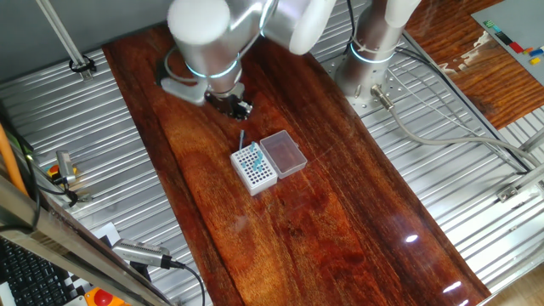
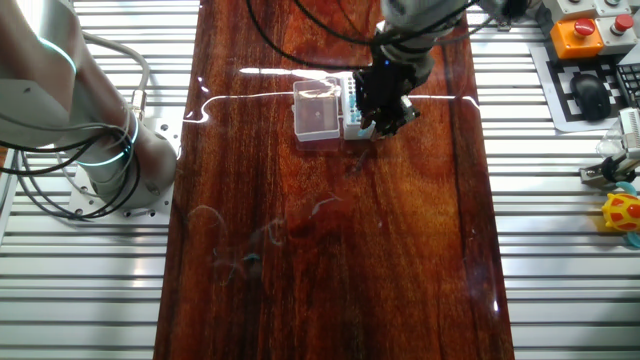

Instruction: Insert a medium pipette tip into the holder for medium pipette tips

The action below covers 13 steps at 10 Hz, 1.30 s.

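Black and small, the pincer (image 1: 240, 109) hangs from the big silver arm (image 1: 208, 38), well above the wooden table (image 1: 340, 229). I cannot tell if it is open or closed, because its fingers look like one dark lump in both views. Right below its tip stands the medium pipette tip (image 1: 241, 138), a thin pale sliver pointing down. I cannot tell if the pincer touches it. Under that, a little nearer the camera, sits the holder for medium pipette tips (image 1: 254, 167), a white box with dark holes. Its clear pink lid (image 1: 283, 154) lies open, flat beside the box.
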Each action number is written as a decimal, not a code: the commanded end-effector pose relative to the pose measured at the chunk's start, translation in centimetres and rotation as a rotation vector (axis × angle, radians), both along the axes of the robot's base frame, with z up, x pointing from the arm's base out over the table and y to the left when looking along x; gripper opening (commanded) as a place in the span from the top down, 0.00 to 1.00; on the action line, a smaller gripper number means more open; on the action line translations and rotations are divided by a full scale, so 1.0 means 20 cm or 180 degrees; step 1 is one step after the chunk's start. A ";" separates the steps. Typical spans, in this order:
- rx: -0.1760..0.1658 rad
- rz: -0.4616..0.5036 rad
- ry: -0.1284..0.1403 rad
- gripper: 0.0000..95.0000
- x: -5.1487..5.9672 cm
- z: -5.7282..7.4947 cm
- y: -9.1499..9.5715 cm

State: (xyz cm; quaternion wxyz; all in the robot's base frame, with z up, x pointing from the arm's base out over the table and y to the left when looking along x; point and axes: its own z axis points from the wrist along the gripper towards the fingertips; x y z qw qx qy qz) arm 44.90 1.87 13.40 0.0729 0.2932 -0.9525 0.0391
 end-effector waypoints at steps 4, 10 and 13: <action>0.0310 -0.0336 -0.0333 1.00 -0.02 0.02 0.00; 0.0344 -0.0244 -0.0374 1.00 -0.19 0.05 -0.09; 0.0354 -0.0335 -0.0419 1.00 -0.19 0.05 -0.09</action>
